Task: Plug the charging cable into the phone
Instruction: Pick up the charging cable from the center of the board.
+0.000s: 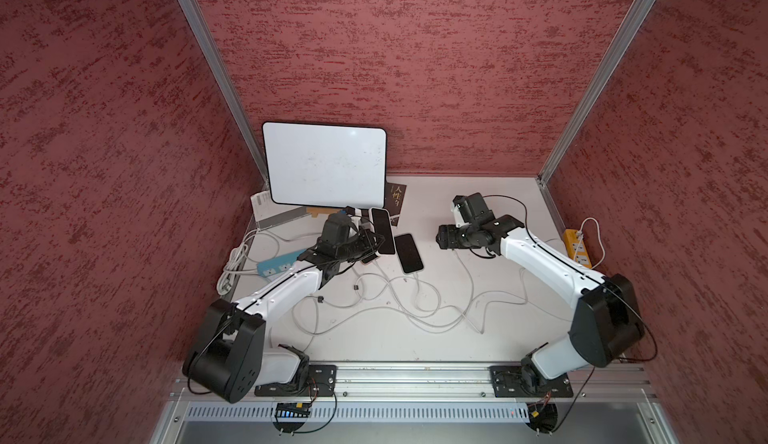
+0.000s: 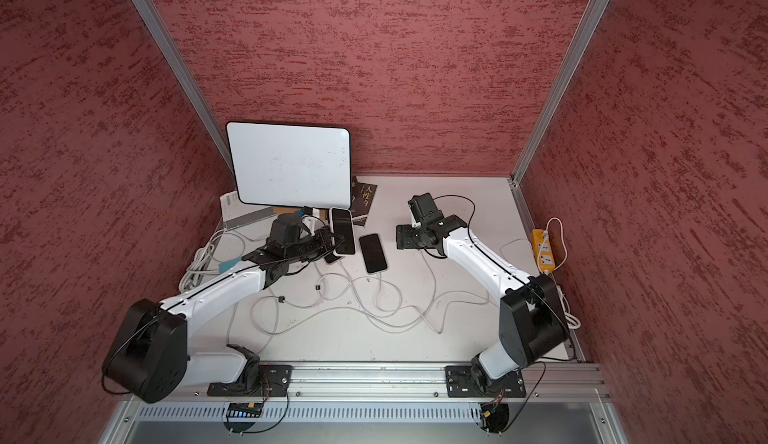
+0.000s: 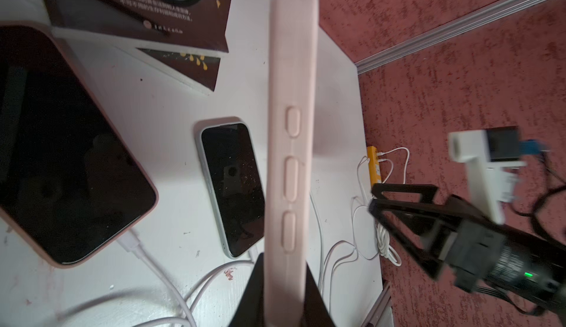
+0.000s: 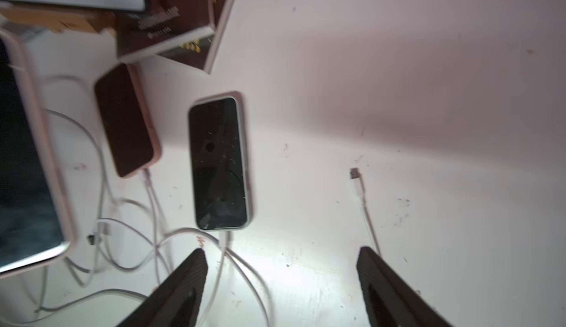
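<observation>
Left wrist view: the left hand (image 3: 286, 291) clamps the rigid, probably grippy-cased phone (image 3: 292, 95) on edge above the table (image 3: 153, 111). The right hand (image 4: 282, 250) gapes empty near the limp cable (image 4: 364, 212), best pinched at its stiff plug (image 4: 354, 173).

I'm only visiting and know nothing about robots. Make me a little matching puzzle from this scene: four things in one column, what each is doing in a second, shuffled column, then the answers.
Things
1. left claw
2. right claw
3. pale green phone
4. loose cable end

States
A. lying flat on the table, cable plugged in
B. open, holding nothing
C. shut on the pale pink phone, held edge-up
D. lying on the table, plugged into nothing

Pairs: 1-C, 2-B, 3-A, 4-D
</observation>
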Controlling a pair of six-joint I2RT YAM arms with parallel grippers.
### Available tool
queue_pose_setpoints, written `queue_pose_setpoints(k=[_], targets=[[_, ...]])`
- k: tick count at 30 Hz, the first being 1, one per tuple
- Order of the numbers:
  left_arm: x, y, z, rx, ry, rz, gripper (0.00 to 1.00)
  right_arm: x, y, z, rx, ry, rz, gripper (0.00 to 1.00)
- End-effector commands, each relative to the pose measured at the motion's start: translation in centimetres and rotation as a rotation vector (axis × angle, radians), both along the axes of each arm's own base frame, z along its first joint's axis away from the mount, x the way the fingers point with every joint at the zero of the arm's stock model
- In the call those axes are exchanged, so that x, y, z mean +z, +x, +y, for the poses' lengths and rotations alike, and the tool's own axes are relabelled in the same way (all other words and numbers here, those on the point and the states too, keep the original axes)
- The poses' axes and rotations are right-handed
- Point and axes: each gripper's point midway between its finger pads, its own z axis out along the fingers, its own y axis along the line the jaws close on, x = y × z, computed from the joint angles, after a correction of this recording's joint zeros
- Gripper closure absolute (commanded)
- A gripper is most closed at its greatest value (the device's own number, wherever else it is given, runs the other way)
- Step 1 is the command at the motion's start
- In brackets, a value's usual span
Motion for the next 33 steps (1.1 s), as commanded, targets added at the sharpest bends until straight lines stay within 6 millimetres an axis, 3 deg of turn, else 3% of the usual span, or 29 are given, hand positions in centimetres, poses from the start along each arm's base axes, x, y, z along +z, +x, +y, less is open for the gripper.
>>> queue_pose_setpoints(k=[1,8,15,18,28,33], targets=[[2.6,-0.4,1.6,0.013,-0.027,-0.088,1.0,-2.3,-0.4,-2.5,-0.005,-0.188,0.071,0.28],[3.2,-1.8,4.5,0.059,-0.04,-0.094,1.0,-5.5,1.1,-3.0,0.012,-0.29,0.121,0.43],[2.8,-2.0,5.1,0.061,-0.05,-0.086,1.0,-8.3,2.3,-3.1,0.054,-0.298,0.197,0.52],[2.6,-2.1,5.3,0.066,-0.05,-0.086,1.0,-8.7,2.7,-3.8,0.036,-0.276,0.206,0.55],[2.1,-2.0,5.6,0.064,-0.061,-0.082,1.0,-10.5,2.1,-3.3,0.073,-0.249,0.27,0.56],[2.2,-2.0,5.7,0.066,-0.063,-0.085,1.0,-10.7,1.9,-3.4,0.074,-0.236,0.281,0.64]])
